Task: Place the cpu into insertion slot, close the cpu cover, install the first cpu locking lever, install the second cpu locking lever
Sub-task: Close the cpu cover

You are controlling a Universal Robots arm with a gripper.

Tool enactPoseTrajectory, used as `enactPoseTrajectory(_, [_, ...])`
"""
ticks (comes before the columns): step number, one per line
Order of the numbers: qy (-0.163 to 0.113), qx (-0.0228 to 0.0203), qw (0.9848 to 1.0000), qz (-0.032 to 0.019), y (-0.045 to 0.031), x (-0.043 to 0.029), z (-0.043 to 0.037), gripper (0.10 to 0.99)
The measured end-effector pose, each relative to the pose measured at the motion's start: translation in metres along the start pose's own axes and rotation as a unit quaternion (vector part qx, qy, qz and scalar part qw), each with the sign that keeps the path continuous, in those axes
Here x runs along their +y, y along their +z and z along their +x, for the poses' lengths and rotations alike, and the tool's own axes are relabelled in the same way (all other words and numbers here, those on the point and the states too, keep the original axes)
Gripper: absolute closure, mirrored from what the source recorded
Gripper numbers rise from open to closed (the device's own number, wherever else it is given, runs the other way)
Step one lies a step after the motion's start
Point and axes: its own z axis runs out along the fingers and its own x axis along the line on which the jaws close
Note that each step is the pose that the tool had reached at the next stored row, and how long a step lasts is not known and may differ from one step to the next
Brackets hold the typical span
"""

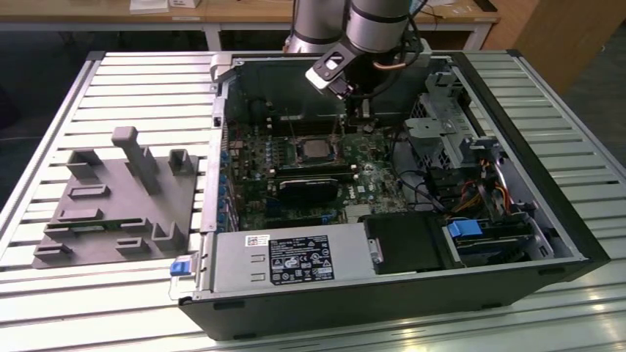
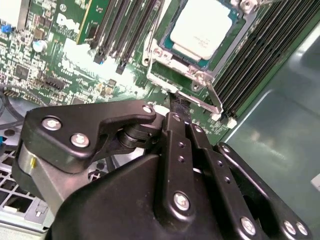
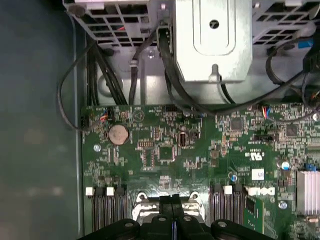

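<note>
The cpu is seated in the insertion slot, with its silver-grey top facing outward. It is framed by the cpu cover, which is laid flat around it so that the chip shows through the window.

The gripper is held just beside the insertion slot, at one corner of its metal frame. Its fingers are pressed together, and nothing is seen between them. A thin locking lever runs along the edge of the insertion slot, right at the fingertips. Whether it is touched by them, or latched, cannot be told.

Long black memory slots are ranged on either side of the insertion slot. A dark upright board is set just beyond the memory slots, on the side away from the gripper.

The insertion slot is enclosed by an open computer case, into which the arm is lowered from above. A grey fixture is placed well apart from the insertion slot, outside the case toward the exterior view's left, on a slatted table.
</note>
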Motion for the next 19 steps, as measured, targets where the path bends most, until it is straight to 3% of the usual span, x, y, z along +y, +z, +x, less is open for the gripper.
enactPoseTrajectory(14, [0.000,0.0002,1.0000,-0.0071,0.0003,-0.0120,-0.0004,0.980])
enactPoseTrajectory(16, [0.000,0.0005,0.9999,-0.0142,0.0005,-0.0152,-0.0005,0.980])
enactPoseTrajectory(19, [-0.001,0.0016,0.9995,-0.0304,0.0016,-0.0227,-0.0008,0.980])
